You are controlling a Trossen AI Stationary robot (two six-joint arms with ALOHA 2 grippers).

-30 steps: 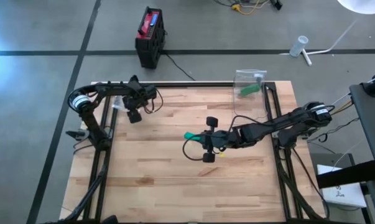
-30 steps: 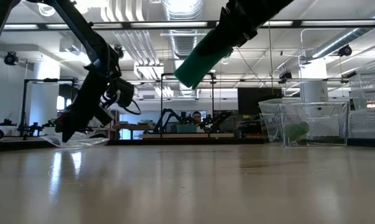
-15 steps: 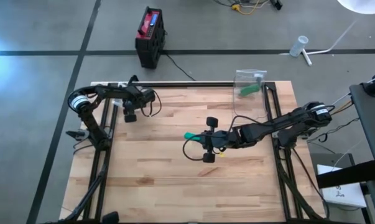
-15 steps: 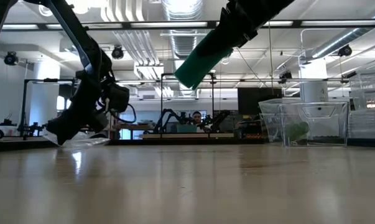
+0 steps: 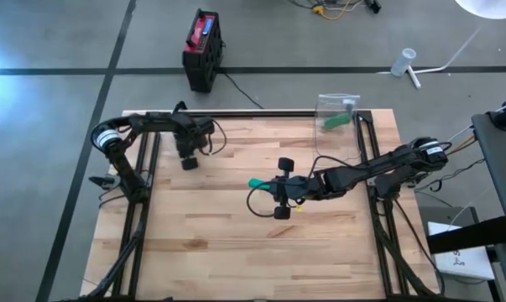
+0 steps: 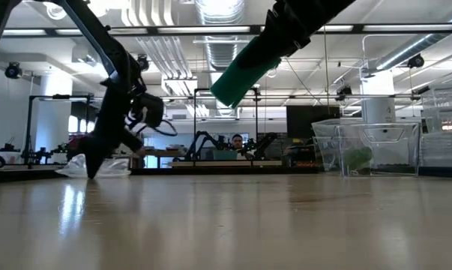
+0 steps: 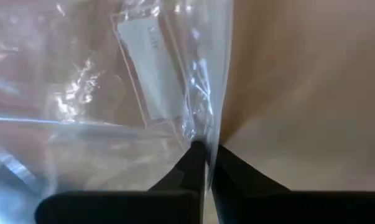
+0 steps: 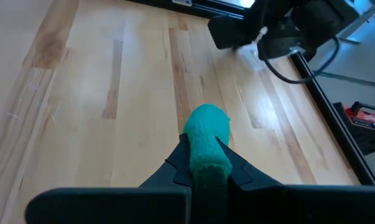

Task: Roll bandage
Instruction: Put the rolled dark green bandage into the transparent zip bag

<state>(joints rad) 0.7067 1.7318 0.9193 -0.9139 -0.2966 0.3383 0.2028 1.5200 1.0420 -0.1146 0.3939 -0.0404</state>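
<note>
- Closing within the last second, the left gripper (image 7: 204, 163) is now pinched on the edge of a clear plastic bag (image 7: 112, 93) at the bench's (image 5: 236, 243) far left corner.
- The green bandage roll (image 8: 206, 144) is held above mid-bench in the right gripper (image 8: 203, 167), whose jaws are clamped on it as before.
- Bagging appears to be prepared; rolling looks finished.
</note>
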